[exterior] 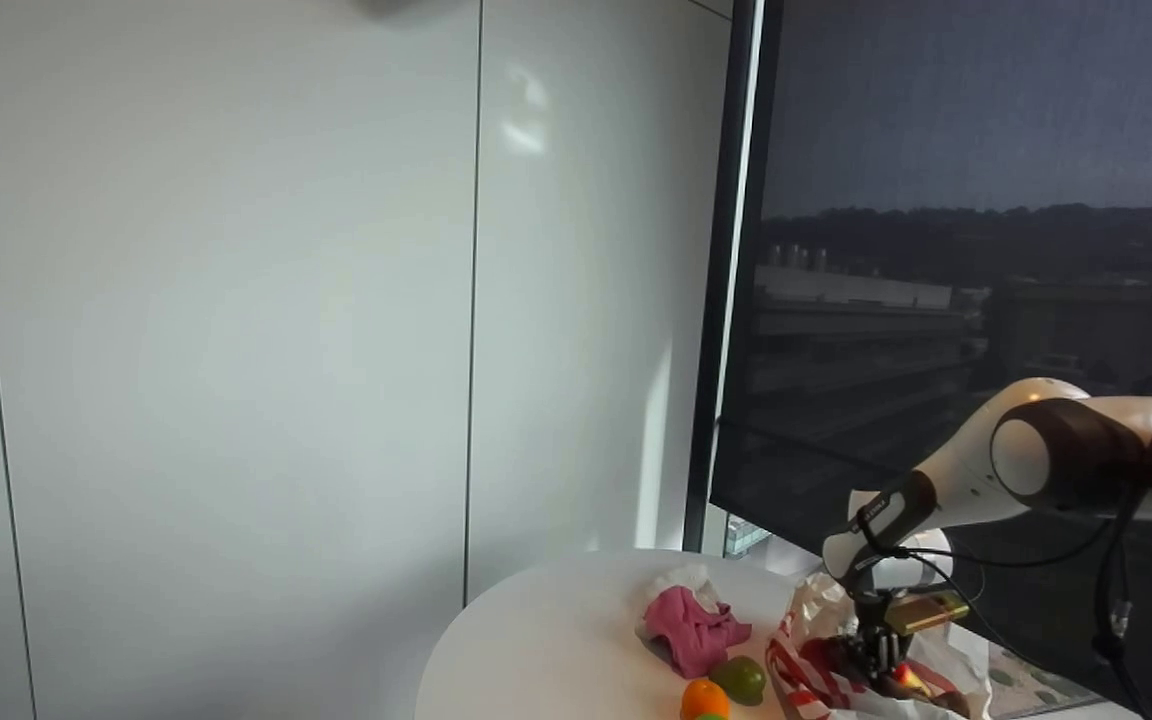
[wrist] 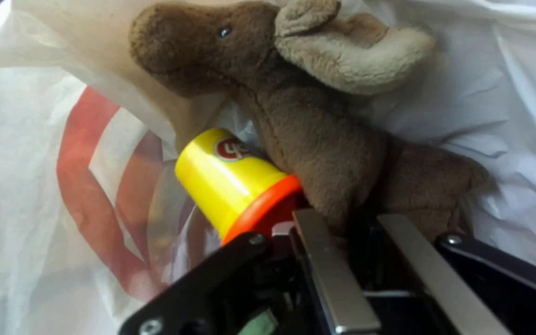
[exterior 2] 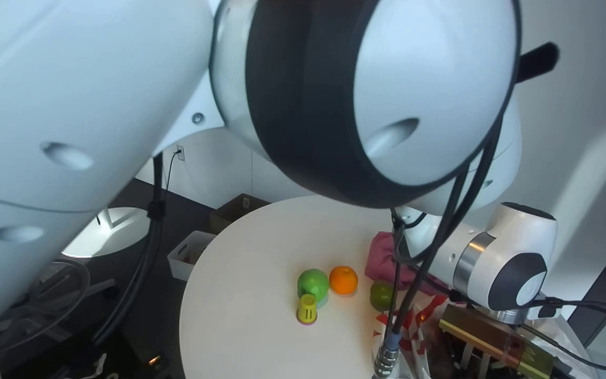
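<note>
"What's the black gripper [wrist: 348, 216] doing down there?"

"Its jaws stand narrowly apart — a brown plush moose with beige antlers [wrist: 314, 125] lies right at them, partly between, though I can't tell whether they're gripping it."

"And around them?"

"A yellow cylindrical tub with a red-orange lid [wrist: 233, 186], just beside the jaws — both toys inside a crumpled white bag with red print [wrist: 21, 186]."

In the bag [wrist: 21, 186], the plush [wrist: 319, 135] and tub [wrist: 231, 181] crowd the gripper [wrist: 351, 214]; a slim gap parts tub from snout [wrist: 165, 42]. The arm [exterior: 956, 475] fills the space directly above, and a cable [exterior 2: 406, 310] hangs before the bag in an exterior view. Cloth [exterior: 693, 632], lime [exterior: 739, 681] and orange [exterior: 704, 698] bar a low sideways approach, but a hand could pass over the table [exterior: 516, 660] beyond them.
</note>
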`<move>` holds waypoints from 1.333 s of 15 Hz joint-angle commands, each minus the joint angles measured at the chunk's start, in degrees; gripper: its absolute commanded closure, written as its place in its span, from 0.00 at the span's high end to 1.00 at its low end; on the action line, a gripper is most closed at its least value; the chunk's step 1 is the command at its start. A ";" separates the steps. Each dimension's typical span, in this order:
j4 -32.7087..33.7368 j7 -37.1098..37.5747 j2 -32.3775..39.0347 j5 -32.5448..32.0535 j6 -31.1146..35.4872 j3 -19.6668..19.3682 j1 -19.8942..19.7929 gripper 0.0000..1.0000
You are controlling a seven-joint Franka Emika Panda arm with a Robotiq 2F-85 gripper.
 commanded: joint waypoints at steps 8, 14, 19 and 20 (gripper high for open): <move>-4.81 1.08 -14.30 -7.30 -3.46 -2.61 6.76 0.15; -11.39 8.87 -25.48 -21.10 -2.11 -5.16 14.53 0.15; -22.23 6.87 -35.69 -23.42 -7.00 -0.55 18.17 0.11; -24.27 7.25 -37.25 -23.88 -7.09 0.44 18.91 0.12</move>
